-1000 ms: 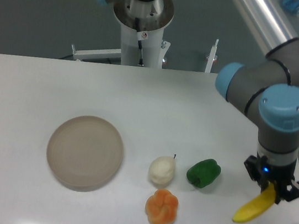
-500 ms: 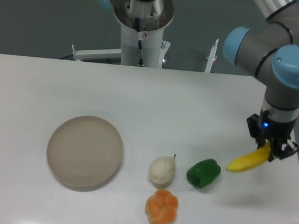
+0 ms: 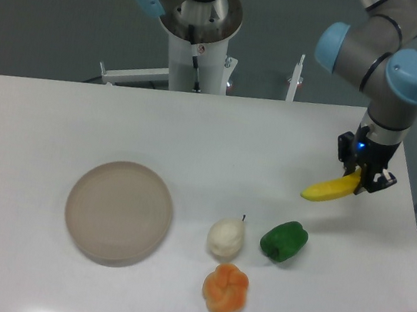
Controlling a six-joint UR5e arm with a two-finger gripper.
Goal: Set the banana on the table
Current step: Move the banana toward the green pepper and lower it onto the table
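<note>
My gripper (image 3: pixel 361 180) pinches one end of the banana (image 3: pixel 329 190), which juts left over the table (image 3: pixel 58 119), apparently lifted clear, beyond the green pepper (image 3: pixel 283 240), pear (image 3: pixel 226 237) and plate (image 3: pixel 118 211).

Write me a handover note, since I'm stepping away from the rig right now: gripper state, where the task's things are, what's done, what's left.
Gripper: shut on the banana, gripping its right end.
Banana: hanging near the table's right side, above and to the right of the green pepper; whether it touches the surface is unclear.
Others: plate at left, empty; white pear and orange fruit near the front.
Done: banana picked up.
Left: set it on bare tabletop, open the gripper, retreat.
</note>
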